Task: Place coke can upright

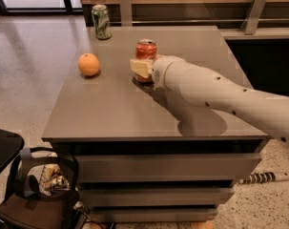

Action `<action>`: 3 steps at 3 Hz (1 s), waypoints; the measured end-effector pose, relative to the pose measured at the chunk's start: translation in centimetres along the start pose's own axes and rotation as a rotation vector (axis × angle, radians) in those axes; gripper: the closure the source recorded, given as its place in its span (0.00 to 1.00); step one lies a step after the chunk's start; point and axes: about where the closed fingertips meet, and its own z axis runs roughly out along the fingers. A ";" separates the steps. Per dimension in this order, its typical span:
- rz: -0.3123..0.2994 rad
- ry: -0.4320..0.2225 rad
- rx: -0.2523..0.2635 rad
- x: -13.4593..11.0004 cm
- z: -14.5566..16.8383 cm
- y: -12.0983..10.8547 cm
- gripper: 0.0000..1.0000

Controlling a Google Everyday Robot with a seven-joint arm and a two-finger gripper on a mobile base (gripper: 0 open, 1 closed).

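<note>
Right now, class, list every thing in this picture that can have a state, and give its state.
coke can: upright on the table, with the gripper against it.
gripper: low at the coke can's front, just above the tabletop.
green and white can: upright at the far left corner.
orange: resting alone, left of the coke can.

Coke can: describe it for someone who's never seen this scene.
On the grey table, find the gripper on the white arm, near the middle. The coke can stands upright just behind it: red-orange, unlike the green and white can at the far corner and the round orange.
</note>
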 end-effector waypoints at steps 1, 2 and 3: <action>0.006 0.007 0.018 0.8 -0.3 0.1 1.00; 0.006 0.007 0.018 0.7 -0.4 0.1 0.98; 0.006 0.007 0.018 0.6 -0.4 0.1 0.76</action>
